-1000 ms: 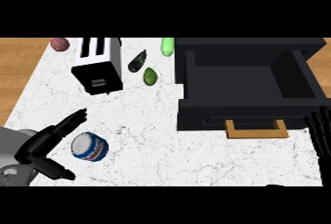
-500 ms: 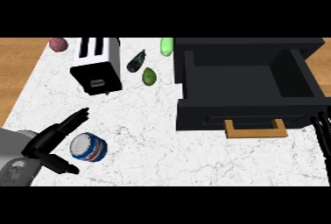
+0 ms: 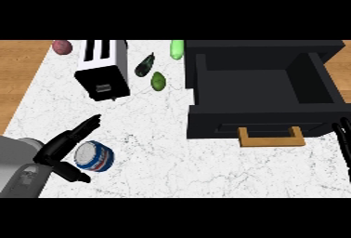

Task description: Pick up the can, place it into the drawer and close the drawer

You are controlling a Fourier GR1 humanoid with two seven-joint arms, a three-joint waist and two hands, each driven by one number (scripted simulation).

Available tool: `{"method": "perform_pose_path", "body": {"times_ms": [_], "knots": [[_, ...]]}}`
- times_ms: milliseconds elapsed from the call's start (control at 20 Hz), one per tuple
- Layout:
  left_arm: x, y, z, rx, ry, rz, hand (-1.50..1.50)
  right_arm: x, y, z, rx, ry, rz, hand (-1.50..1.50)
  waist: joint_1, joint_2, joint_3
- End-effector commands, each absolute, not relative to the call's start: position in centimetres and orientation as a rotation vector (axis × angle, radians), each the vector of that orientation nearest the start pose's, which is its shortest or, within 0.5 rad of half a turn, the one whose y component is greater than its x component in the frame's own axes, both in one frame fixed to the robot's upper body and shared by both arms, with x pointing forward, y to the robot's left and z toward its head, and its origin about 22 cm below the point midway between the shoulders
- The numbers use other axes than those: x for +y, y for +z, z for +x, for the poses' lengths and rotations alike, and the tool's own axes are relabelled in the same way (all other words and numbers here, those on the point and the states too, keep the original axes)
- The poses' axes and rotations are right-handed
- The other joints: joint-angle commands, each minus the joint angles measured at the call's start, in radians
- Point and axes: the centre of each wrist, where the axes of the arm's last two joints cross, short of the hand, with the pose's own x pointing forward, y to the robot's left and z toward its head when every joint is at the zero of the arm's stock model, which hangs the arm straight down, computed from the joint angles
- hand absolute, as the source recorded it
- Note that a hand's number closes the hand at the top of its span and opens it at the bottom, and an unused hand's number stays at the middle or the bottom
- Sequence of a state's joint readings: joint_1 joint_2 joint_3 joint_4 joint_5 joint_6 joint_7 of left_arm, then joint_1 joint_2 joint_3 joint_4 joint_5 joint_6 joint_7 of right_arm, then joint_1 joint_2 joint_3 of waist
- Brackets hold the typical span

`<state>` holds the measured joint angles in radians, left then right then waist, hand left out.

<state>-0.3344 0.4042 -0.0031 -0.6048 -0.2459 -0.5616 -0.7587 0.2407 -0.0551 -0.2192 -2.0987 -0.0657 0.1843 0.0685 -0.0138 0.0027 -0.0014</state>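
I see only fingertips of my right hand [image 3: 343, 139] at the frame's edge — its state I can't tell. My left hand [image 3: 63, 148] is spread beside the can [image 3: 93, 156] — blue-and-white, standing on the surface, well apart from the open drawer [image 3: 264, 104].

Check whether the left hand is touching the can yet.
Cannot tell. In the head view the left hand overlaps the can, fingers straight, thumb below; no gap shows, no contact is plain.

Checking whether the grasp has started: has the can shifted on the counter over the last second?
No. The can sits at the same spot relative to the toaster.
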Motion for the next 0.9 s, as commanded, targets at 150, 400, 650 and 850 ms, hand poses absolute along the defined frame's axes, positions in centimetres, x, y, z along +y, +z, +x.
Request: {"method": "perform_pose_path", "body": {"times_ms": [150, 400, 650, 850], "knots": [[34.8, -9.0, 28.8, -1.477, -0.626, -0.46, -1.5, -29.2, 8.7, 15.5, -1.789, 0.003, -0.153, -1.5, 0.002, -0.001, 0.001], [33.3, -9.0, 30.2, -1.476, -0.62, -0.471, -1.5, -29.9, 9.1, 16.0, -1.796, 0.014, -0.15, -1.5, -0.001, 0.0, 0.0], [33.0, -10.5, 28.1, -1.463, -0.628, -0.514, -1.5, -28.6, 8.6, 13.5, -1.799, 0.003, -0.152, -1.5, -0.001, -0.002, 0.001], [31.2, -10.7, 28.9, -1.475, -0.668, -0.534, -1.5, -29.5, 8.7, 15.6, -1.804, 0.009, -0.166, -1.5, 0.001, 0.001, 0.0]]}}
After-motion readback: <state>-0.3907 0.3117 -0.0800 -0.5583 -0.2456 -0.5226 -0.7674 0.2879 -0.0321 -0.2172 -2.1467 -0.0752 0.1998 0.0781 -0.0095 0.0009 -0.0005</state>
